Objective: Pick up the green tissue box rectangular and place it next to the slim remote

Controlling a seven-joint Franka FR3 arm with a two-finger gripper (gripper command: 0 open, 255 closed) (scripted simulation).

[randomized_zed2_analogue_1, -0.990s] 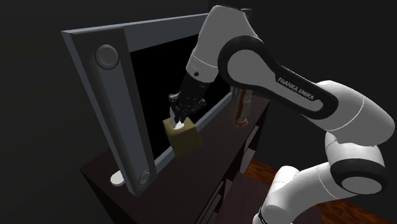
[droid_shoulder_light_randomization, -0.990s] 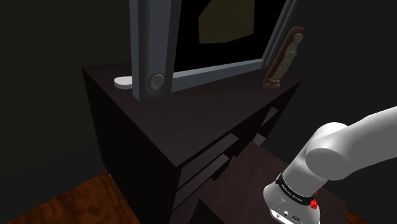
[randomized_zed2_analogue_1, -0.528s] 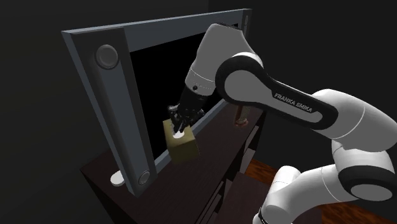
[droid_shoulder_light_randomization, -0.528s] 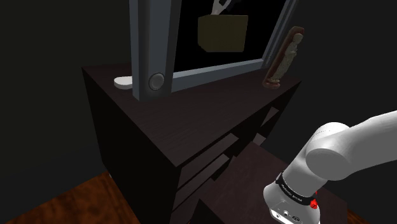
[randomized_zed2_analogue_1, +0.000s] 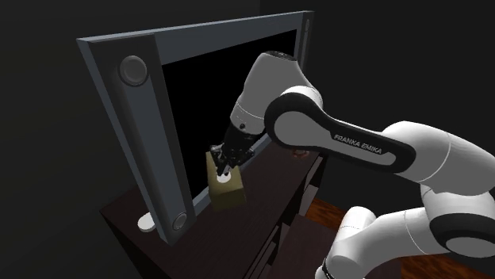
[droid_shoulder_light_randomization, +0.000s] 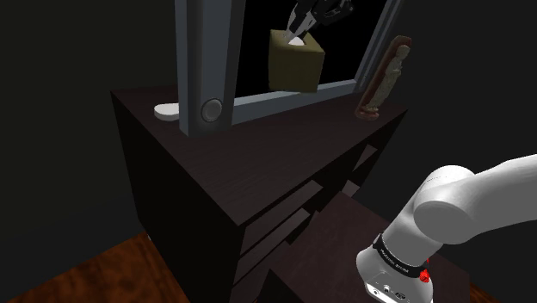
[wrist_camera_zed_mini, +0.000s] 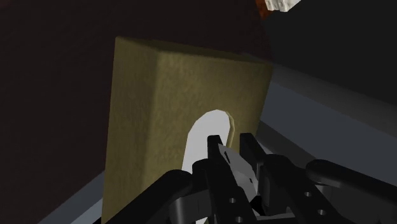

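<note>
My end effector (droid_shoulder_light_randomization: 299, 33) is clenched on the top of the tissue box (droid_shoulder_light_randomization: 297, 62), at the white tissue (wrist_camera_zed_mini: 205, 137) that stands out of its slot. The box is drawn olive, not bright green.

Half a second ago the shoulder view showed only a sliver of my fingers at the top edge, with the box higher against the black screen. Now the box hangs lower and is turned so that one corner faces the camera, and more of my hand shows above it. In the second exterior view the box (randomized_zed2_analogue_1: 225, 187) has likewise sunk toward the dark tabletop (randomized_zed2_analogue_1: 254, 218), and my forearm has dropped with it, covering more of the brown figurine (droid_shoulder_light_randomization: 384, 77).

The box is in front of the grey TV frame (droid_shoulder_light_randomization: 205, 60), near its lower bar. Whether its underside touches the tabletop I cannot tell. The slim remote (droid_shoulder_light_randomization: 165, 110), white and flat, lies at the tabletop's far corner by the frame's lower corner, well apart from the box.

My forearm reads "FRANKA EMIKA" (randomized_zed2_analogue_1: 361, 146) in white. The band on my base link (droid_shoulder_light_randomization: 398, 261) carries small lettering I cannot read.
</note>
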